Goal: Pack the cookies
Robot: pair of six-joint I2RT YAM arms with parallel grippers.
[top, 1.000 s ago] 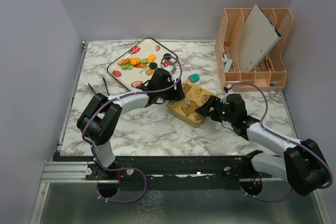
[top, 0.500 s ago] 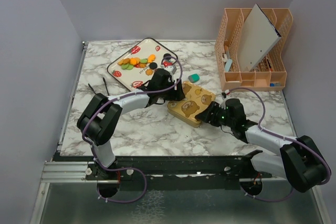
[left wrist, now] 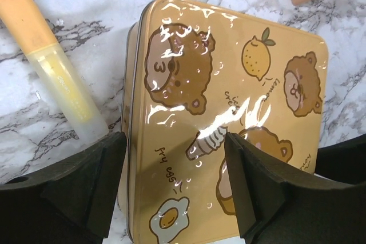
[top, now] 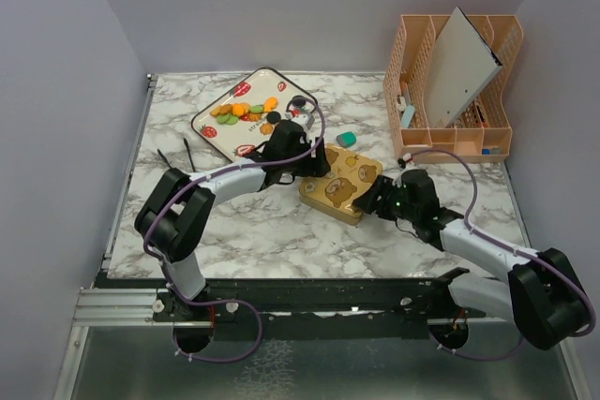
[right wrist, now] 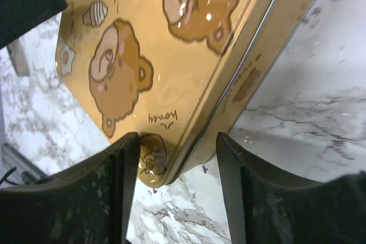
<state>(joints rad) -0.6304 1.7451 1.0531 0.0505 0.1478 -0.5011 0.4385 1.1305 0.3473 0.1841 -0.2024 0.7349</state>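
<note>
Nearest, at the table's front edge, two black-and-white robot arms reach onto a white marble tabletop. The right gripper sits at the near right corner of a flat, golden cookie tin printed with brown bears, a lemon and a fried egg. Its black fingers are moderately apart with that corner between them. One finger touches the corner and the other is just beside the tin's side wall, so a firm clamp cannot be confirmed. The tin lies flat near the middle of the table with its lid on.

At the tin's far left corner is the left gripper, its jaws spread wide. One finger is just beside the tin's outer wall and the other is over the lid, and nothing is clamped between them. Just left of the tin there lies a pale yellow tube with an orange cap.

Just beyond the tin lies a small teal block. Farther back and to the left sits a white tray with a dark rim and red strawberry prints. The cookies are all on this tray, apart from the tin: a cluster of small orange and green discs, with a few black ones nearer the tin.

At the far right stands a peach plastic desk organizer with a pale board leaning in it
</note>
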